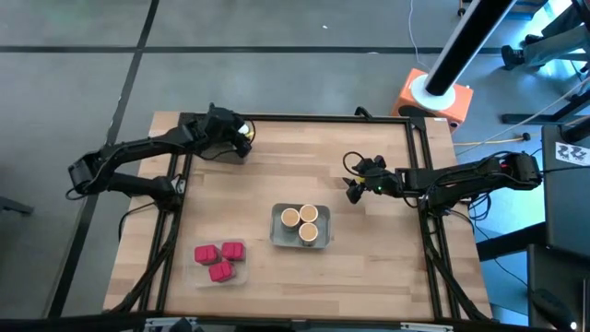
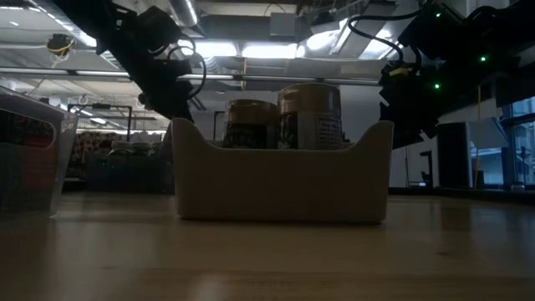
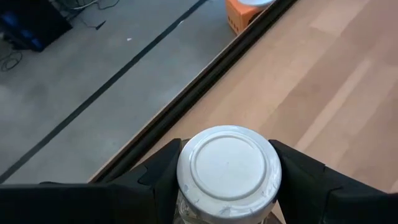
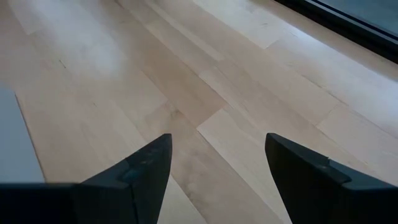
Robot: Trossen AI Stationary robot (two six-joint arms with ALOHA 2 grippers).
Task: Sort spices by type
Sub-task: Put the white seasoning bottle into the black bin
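Observation:
My left gripper (image 1: 238,138) is near the table's far left corner, shut on a white-capped jar (image 3: 229,167). My right gripper (image 1: 354,187) is open over bare wood right of centre, touching nothing; its fingers (image 4: 144,167) stand wide apart. Three round tan-lidded jars (image 1: 303,221) stand upright in a grey tray (image 1: 278,238) at the table's middle; in the low view two of them (image 2: 311,113) rise above the tray wall (image 2: 280,180). Three small red boxes (image 1: 219,260) lie in a clear tray (image 1: 197,269) near the table's near left. My left gripper holds the white-capped jar pinched between its two fingers (image 3: 160,173), one on each side of the jar just below the cap's rim (image 3: 186,186). The fingers come from above, and the cap faces up at the camera. The jar's base is off the table.
The table has a dark frame along its far edge (image 3: 205,81) and along both sides. An orange base with a black pole with white edges (image 1: 435,92) stands beyond the far right corner. Bare wood lies between the two arms (image 1: 295,166) and along the near right.

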